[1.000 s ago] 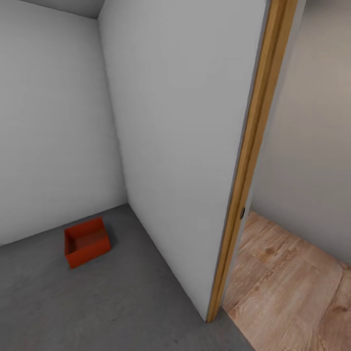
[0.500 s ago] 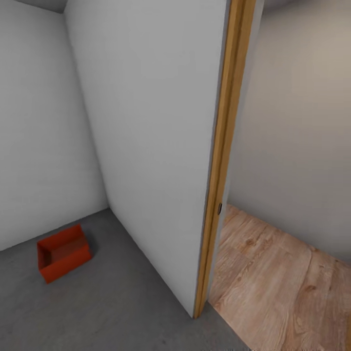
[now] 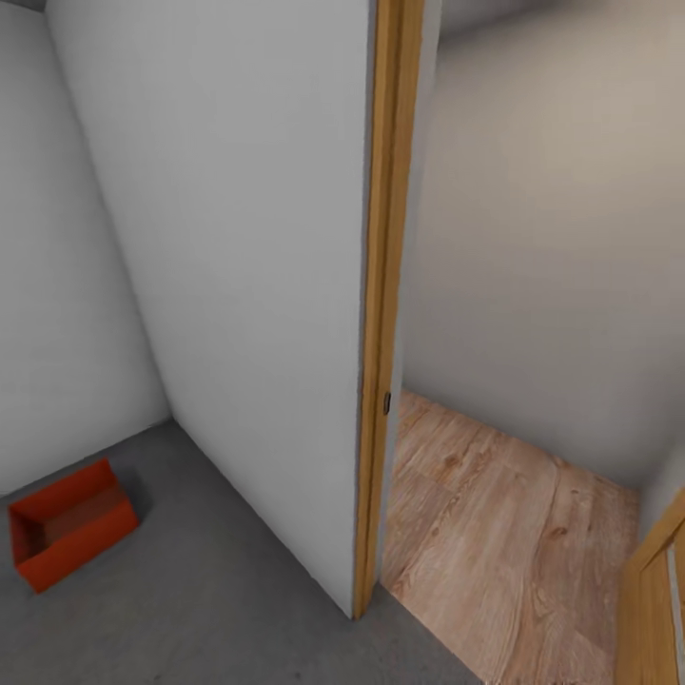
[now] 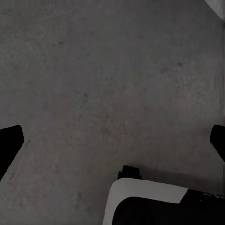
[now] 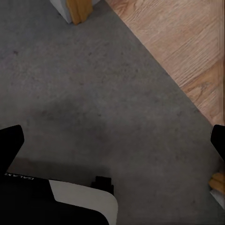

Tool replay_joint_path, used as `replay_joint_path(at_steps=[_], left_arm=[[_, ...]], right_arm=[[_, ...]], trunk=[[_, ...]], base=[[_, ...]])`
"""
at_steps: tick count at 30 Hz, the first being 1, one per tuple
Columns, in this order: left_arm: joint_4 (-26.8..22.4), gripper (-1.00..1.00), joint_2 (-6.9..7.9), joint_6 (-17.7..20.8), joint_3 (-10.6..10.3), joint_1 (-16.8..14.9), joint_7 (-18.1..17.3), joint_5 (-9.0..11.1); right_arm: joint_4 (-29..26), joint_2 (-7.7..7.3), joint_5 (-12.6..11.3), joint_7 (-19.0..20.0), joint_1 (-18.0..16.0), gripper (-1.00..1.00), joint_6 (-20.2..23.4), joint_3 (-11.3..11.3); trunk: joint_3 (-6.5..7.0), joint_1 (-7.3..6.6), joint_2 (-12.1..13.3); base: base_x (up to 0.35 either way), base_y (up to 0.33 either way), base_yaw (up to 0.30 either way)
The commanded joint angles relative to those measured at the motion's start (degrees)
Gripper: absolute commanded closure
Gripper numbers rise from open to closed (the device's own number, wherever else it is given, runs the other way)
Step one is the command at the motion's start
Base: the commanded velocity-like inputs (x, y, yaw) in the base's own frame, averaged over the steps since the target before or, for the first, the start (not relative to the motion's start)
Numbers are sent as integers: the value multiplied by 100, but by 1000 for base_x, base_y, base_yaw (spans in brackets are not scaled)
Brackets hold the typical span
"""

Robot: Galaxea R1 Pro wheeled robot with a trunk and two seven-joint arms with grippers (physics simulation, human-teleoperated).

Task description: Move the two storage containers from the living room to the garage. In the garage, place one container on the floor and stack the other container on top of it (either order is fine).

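One rust-red storage container [image 3: 68, 534] sits upright and empty on the dark grey concrete floor [image 3: 209, 590] of the garage, at the lower left of the head view, near the white wall's corner. In the left wrist view my left gripper [image 4: 112, 140] hangs open over bare concrete, its black fingertips [image 4: 9, 143] far apart with nothing between them. My right gripper [image 5: 112, 140] is open too, over concrete beside the doorway threshold, holding nothing.
A white wall end with a honey-coloured wooden door frame [image 3: 381, 314] splits the head view. Beyond it lies light wood plank flooring [image 3: 495, 533] and a pale wall. Another wooden edge [image 3: 656, 599] shows at the lower right. The frame's foot [image 5: 77, 9] is close to my right gripper.
The whole head view has swung right: the container and door frame have slid left in the picture and more plank floor shows. The container itself has not moved.
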Motion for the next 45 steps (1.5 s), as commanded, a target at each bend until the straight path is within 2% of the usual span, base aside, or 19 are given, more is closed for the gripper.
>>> replay_joint_path(at_steps=[1,7,12,14,15,16,45], left_arm=[[24,-100,8,-43,12,-10,6,9],[25,-100,-8,-49,11,-10,-29,214],[22,-100,-16,-40,12,-10,-16,276],[22,-100,-89,-42,7,-10,-15,273],[18,-100,-196,-44,4,-9,0,258],[18,-100,-209,-43,4,-9,4,258],[18,-100,-244,11,3,-10,-10,275]], right_arm=[[25,-6,2,-1,-13,-100,-45,41],[20,-51,-2,-1,-13,-100,-62,26],[20,-44,2,-4,-13,-100,-64,23],[20,-34,8,-8,-13,-100,-62,23],[20,-32,-2,-9,-13,-100,-57,23],[20,-30,-5,-10,-13,-100,-57,23],[20,-1,25,-10,-13,-100,-37,35]], trunk=[[-12,4,-13],[-12,4,-13],[-12,4,-13],[-12,4,-13],[-12,4,-13],[-12,4,-13],[-12,4,-13]], base=[[0,0,-275],[0,0,-277],[0,0,-277],[0,0,-277],[0,0,-277],[0,0,-277],[0,0,-277]])
